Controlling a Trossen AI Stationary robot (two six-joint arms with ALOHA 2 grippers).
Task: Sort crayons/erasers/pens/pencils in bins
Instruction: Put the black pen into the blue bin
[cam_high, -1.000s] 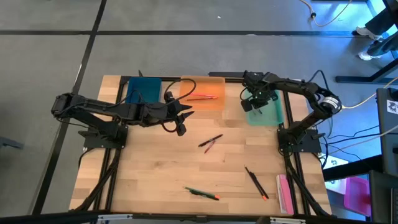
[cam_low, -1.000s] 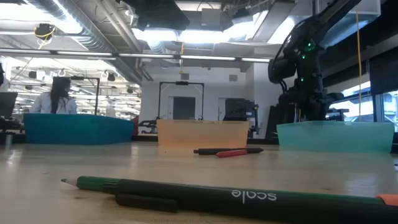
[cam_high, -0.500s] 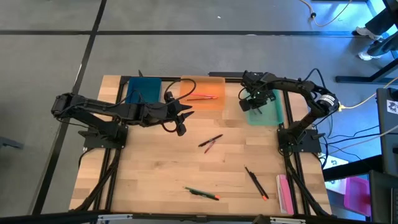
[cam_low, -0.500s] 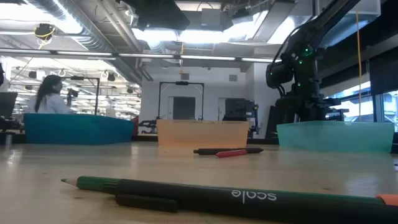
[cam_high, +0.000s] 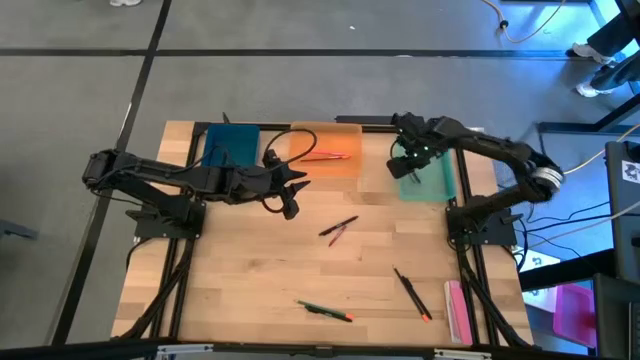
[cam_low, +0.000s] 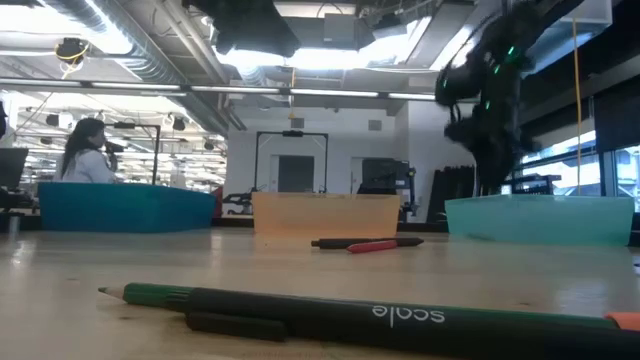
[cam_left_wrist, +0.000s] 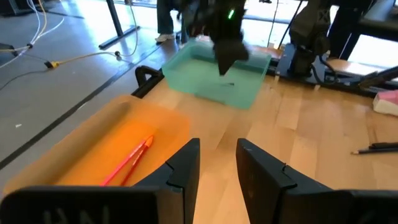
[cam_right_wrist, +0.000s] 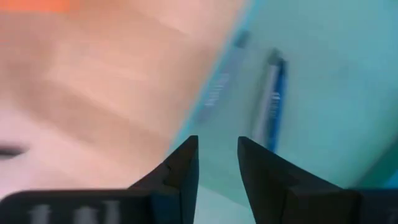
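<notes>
three bins sit along the far edge of the table (cam_high: 250, 300): a teal-blue bin (cam_high: 231, 143) on the left, an orange bin (cam_high: 326, 150) in the middle with a red stick (cam_high: 325, 156) lying in it, and a mint green bin (cam_high: 428, 176) on the right. the right gripper (cam_high: 404, 168) hovers over the near-left edge of the mint green bin, jaws slightly apart and gripping nothing; its wrist view shows a blue pen (cam_right_wrist: 272, 102) lying inside that bin. the left gripper (cam_high: 291, 186) waits over bare wood just in front of the orange bin, jaws parted a little and empty. still to be sorted on the table are a crossed dark and red pair (cam_high: 339, 229) near the centre, a green pencil with a dark pen (cam_high: 324, 311) at the near edge, and a black pen with an orange tip (cam_high: 411, 293) toward the near right, close to a pink item (cam_high: 456, 308) at the table's edge. the main risks from here look like these: the right gripper, low over the bin wall, could clip the rim and shove the light tray; the crossed pair could be pinched together, so two unlike sticks land in one bin; and thin sticks lying flat may roll or slip from the fingers.
</notes>
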